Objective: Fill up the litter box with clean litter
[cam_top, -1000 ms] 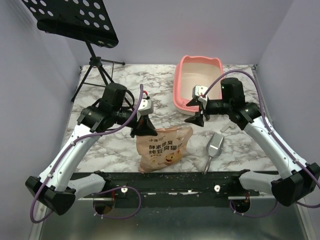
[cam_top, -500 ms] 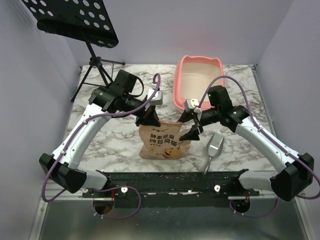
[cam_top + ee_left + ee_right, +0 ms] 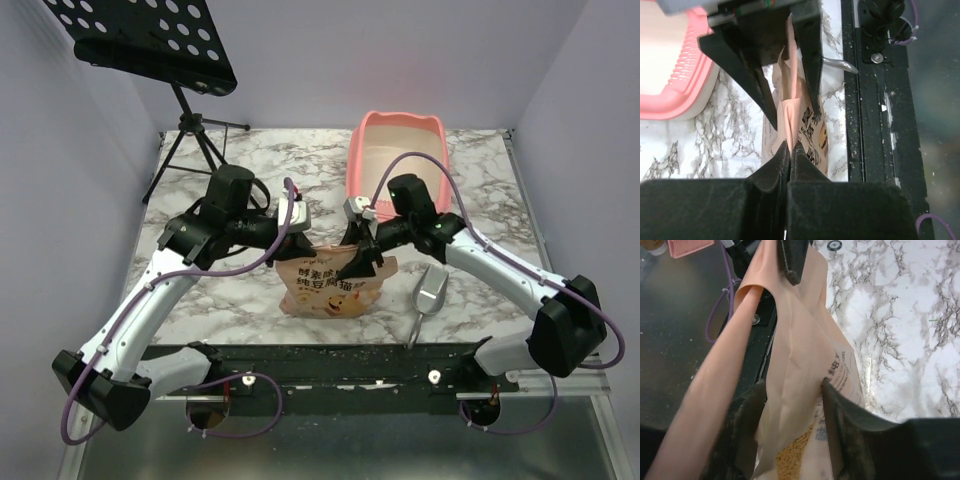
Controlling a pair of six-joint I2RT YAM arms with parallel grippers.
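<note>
Surroundings: a music stand (image 3: 150,45) rises well beyond and to the left of my left fingers (image 3: 789,156). A metal scoop (image 3: 430,292) lies on the bench (image 3: 480,170) just right of my right fingers (image 3: 358,262). A printed bag (image 3: 335,288) stands upright between the two sets of fingers, mouth up.

My left fingers are pressed together on a fold of the bag's top edge. My right fingers are spread and straddle the paper at the other end of the mouth.

The litter (image 3: 792,460), tan granules, shows low inside the bag between my right fingers. The litter box (image 3: 354,172) is pink with rounded corners and a pale inside. It sits on the bench beyond my right fingers, apart from the bag. I cannot tell what it contains.
</note>
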